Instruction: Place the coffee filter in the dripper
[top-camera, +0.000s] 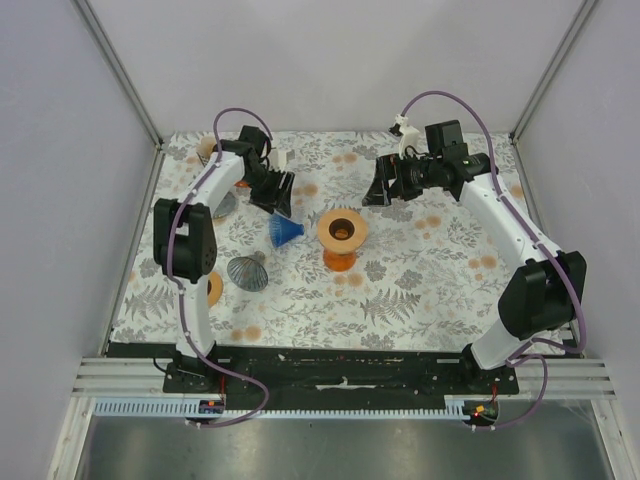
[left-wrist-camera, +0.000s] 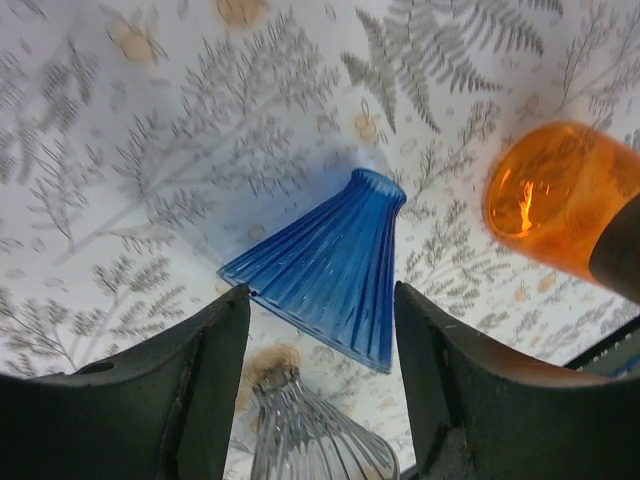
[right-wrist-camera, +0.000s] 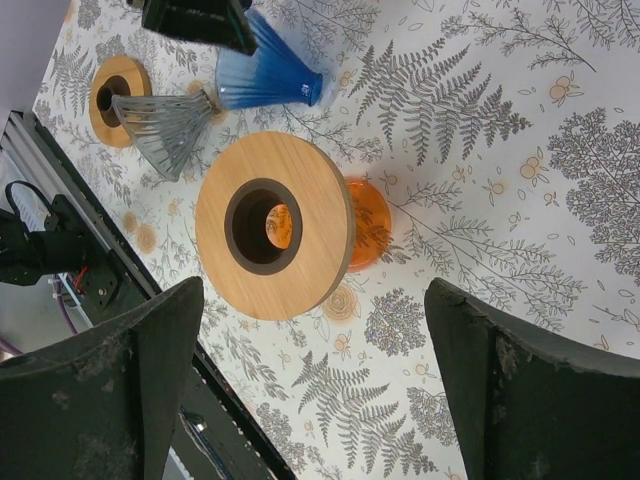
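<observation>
The blue coffee filter (top-camera: 286, 231) lies on its side on the tabletop (top-camera: 420, 270), at 9 o'clock from the apparently unfilled orange dripper (top-camera: 342, 232). The left hand (top-camera: 281, 200) hovers over it, jaws apart, and the right hand (top-camera: 378, 190) is wide open and holds nothing. Pick-up and placement are not yet done.

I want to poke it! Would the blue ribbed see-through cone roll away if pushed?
The blue ribbed cone lies on its side on the fern-patterned table, so a push would probably roll it in a curve. Its glossy, see-through walls look stiff, maybe slippery and breakable.
</observation>
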